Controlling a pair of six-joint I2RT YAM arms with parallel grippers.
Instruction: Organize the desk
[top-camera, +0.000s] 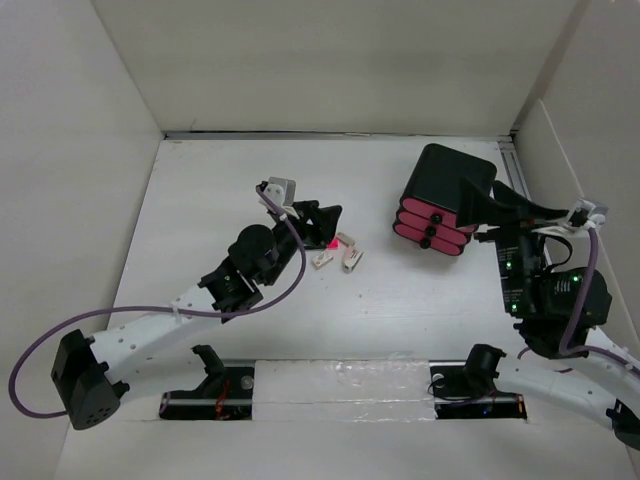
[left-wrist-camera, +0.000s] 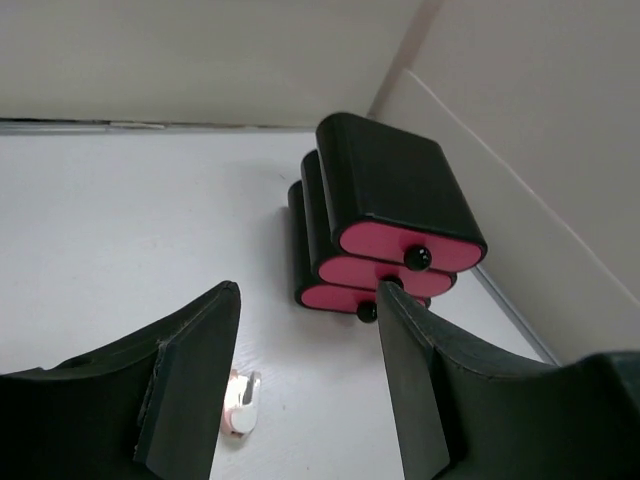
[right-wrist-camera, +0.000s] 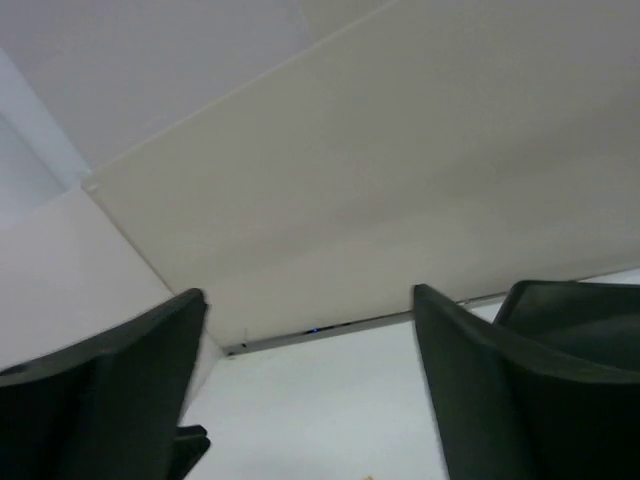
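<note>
Overhead first: desk (top-camera: 200, 190) spreads white under both arms, left gripper (top-camera: 330, 228) hovering over small white pieces (top-camera: 346, 256), right gripper (top-camera: 478, 205) at the black drawer box (top-camera: 440, 190). Left wrist: fingers apart, empty, one piece just beside them. Right wrist: fingers spread wide, holding nothing. Looks like a pick-up step; next, lower and centre on a piece.

The top camera hangs high behind the arms and looks down on the whole desk (top-camera: 400, 310), with the back wall (top-camera: 340, 60) at 12 o'clock. The left wrist camera sits well above the desk, facing the box (top-camera: 445, 205) nearly head-on; the top view shows that box at 2 o'clock. The right wrist camera tilts up at the walls, with the desk only a strip at 6 o'clock.
</note>
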